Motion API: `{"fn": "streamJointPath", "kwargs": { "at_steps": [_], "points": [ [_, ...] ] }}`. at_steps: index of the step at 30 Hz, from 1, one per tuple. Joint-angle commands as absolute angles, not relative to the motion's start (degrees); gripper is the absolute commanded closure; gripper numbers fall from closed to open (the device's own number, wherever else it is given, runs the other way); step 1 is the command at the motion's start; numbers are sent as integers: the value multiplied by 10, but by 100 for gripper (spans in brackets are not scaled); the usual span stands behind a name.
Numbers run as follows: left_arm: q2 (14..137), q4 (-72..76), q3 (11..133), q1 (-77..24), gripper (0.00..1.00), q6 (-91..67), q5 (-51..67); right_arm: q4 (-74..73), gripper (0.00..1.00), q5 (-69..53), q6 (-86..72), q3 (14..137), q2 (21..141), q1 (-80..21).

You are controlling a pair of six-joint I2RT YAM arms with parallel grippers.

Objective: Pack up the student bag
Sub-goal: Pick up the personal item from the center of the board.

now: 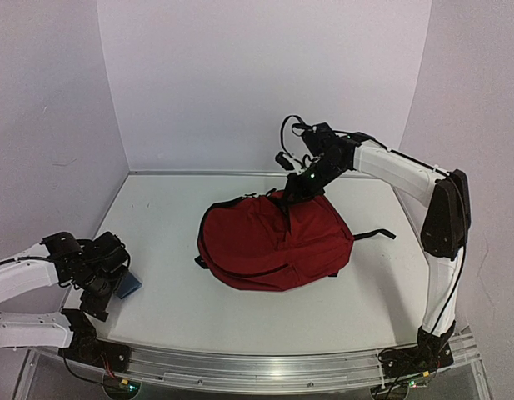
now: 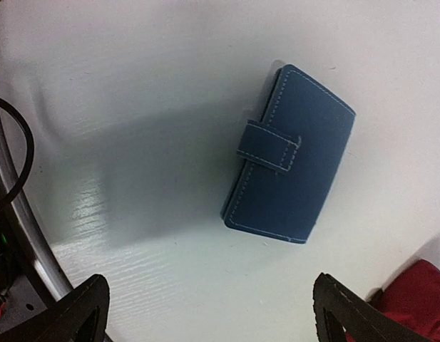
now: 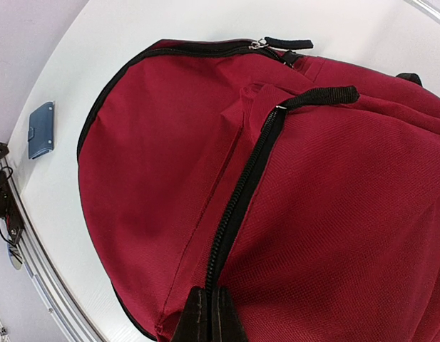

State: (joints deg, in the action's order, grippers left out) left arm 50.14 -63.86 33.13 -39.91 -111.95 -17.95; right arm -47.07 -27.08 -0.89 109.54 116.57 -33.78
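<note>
Left gripper point(image 2: 216, 310) hangs spread wide over the blue case point(image 2: 287, 153), touching nothing. Right gripper point(image 3: 209, 313) is pinched tight, tips at the zipper point(image 3: 241, 206) of the backpack point(image 1: 273, 242), which lies mid-table point(image 1: 165, 217), well apart from the case.

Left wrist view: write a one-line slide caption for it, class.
Open left end effector over a closed blue case on the white table, red backpack corner nearby.

- student bag point(image 1: 273, 242) blocks the tabletop point(image 1: 165, 217) centre.
- bare strip at the bag's 9 o'clock.
- blue case point(image 1: 130, 287) at its 8 o'clock, bare surface all round it.
</note>
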Motion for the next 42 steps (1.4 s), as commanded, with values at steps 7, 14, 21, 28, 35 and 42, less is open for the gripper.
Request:
{"fn": "streamJointPath", "kwargs": {
  "at_steps": [7,14,21,28,35,42],
  "points": [
    [652,-539,353,-357,0,-1069,-168,-470,100,-287,-5,1103,1165,-334],
    [650,-452,307,-305,4,-1002,-151,-470,100,-288,-5,1101,1160,-326],
    [734,-345,326,-258,22,-886,-125,-471,100,-286,-5,1112,1164,-321],
    [773,-315,346,-245,67,-841,-137,-471,100,-284,-4,1111,1159,-315],
    [800,-327,410,-243,99,-737,-151,-471,100,-284,15,1110,1156,-313],
    [755,-328,520,-245,100,-593,-126,-472,100,-286,8,1117,1151,-311]
  ]
}}
